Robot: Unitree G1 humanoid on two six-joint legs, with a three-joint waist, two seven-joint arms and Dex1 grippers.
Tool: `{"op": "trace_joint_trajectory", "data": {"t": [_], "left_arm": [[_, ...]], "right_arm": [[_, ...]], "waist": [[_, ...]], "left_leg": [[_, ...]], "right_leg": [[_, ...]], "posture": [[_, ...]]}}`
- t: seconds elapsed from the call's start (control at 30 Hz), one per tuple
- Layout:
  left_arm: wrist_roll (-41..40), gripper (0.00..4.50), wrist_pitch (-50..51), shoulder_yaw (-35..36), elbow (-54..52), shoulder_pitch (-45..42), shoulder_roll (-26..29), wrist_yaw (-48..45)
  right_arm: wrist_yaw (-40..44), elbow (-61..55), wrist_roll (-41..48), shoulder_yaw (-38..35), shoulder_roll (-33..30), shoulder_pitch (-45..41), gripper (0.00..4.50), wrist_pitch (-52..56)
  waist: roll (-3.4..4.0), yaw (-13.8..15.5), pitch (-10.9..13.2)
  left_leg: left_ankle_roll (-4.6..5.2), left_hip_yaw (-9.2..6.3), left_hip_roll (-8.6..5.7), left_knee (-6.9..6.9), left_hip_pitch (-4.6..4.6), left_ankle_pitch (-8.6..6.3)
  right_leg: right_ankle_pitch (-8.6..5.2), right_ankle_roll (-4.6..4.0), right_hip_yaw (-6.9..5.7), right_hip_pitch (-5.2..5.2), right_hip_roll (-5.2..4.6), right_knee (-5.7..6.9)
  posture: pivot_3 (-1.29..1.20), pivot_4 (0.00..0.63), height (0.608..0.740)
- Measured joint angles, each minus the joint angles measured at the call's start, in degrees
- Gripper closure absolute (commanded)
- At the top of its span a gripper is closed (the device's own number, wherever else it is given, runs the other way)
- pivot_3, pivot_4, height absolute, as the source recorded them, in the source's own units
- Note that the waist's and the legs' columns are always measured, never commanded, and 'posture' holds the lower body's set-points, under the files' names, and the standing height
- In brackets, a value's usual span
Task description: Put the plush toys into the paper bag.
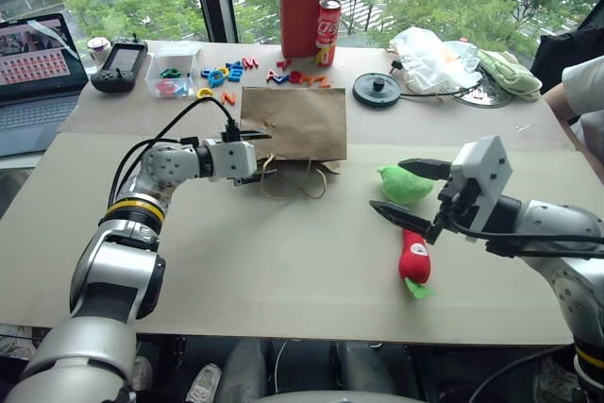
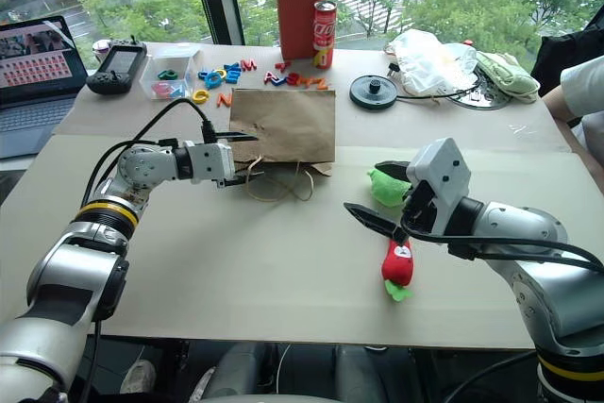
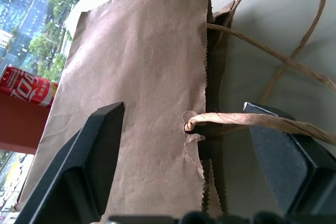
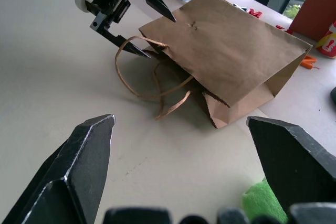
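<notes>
The paper bag (image 1: 293,123) lies flat on the worktop (image 1: 283,271), mouth toward the robot, its twine handles (image 1: 300,182) spilled out at six o'clock from it. Both plush toys are still outside: the green toy (image 1: 404,184) sits at about four o'clock from the bag, well apart, and the red chili toy (image 1: 413,260) lies just beyond it at six o'clock.

The left claw (image 4: 137,20) is at the bag's mouth corner, fingers apart and straddling the top layer of paper where a handle is knotted through, one finger above, one below. Not clamped yet as far as I can see. So the step in hand looks like opening the bag.

The right claw (image 1: 415,191) hangs spread wide over the two toys, gripping nothing.

Next, I'd judge, the left needs to pinch that upper edge and lift it so the mouth gapes, then the right drops onto a toy.
</notes>
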Motion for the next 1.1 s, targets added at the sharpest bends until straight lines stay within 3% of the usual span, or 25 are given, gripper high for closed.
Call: {"op": "trace_joint_trajectory", "data": {"t": [0.2, 0.5, 0.67, 0.83, 1.1], "left_arm": [[-0.1, 4.43, 0.0, 0.1, 0.4, 0.0, 0.0, -0.5], [-2.1, 4.47, 0.2, 0.9, 0.4, 0.0, -0.8, -2.0], [-8.4, 4.47, 2.5, 3.9, -2.0, 0.6, -0.8, -7.3], [-19.1, 4.47, 14.7, 8.5, -11.1, 3.3, -0.4, -16.1], [-25.8, 4.47, 34.1, 12.7, -22.8, 5.0, 2.4, -18.9]], "right_arm": [[-0.6, 0.0, 0.0, 0.0, 0.4, 0.0, 0.00, 0.0], [-1.3, 0.0, -0.1, 0.2, 0.4, 0.0, 0.00, 0.0], [-1.4, 0.0, -0.2, 0.6, 0.6, 0.0, 0.00, 0.0], [-2.0, 0.1, -0.8, 2.7, 2.0, -0.6, 0.00, 0.0], [-3.9, 0.2, -3.2, 10.8, 5.9, -2.4, 0.00, 0.1]], "waist": [[0.00, 0.1, 0.0], [0.00, 0.1, 0.0], [0.00, 0.0, 0.0], [0.00, -0.3, 0.0], [0.00, -0.9, 0.0]], "left_leg": [[0.00, -0.02, 0.00, 0.00, 0.00, 0.00], [0.00, -0.03, 0.00, 0.01, 0.00, 0.00], [0.00, -0.06, 0.01, 0.01, 0.00, 0.00], [0.00, -0.18, 0.03, 0.04, 0.00, 0.00], [0.00, -0.28, 0.04, 0.08, 0.02, 0.00]], "right_leg": [[0.00, 0.00, 0.00, 0.00, 0.00, 0.01], [0.00, 0.00, 0.00, 0.00, 0.01, 0.01], [0.00, 0.00, 0.00, 0.00, 0.01, 0.02], [0.00, 0.00, 0.00, 0.00, 0.04, 0.05], [0.00, 0.00, 0.00, 0.01, 0.06, 0.11]], "posture": [[0.00, 0.150, 0.739], [0.00, 0.150, 0.739], [0.00, 0.150, 0.739], [0.00, 0.150, 0.739], [0.00, 0.150, 0.739]]}}
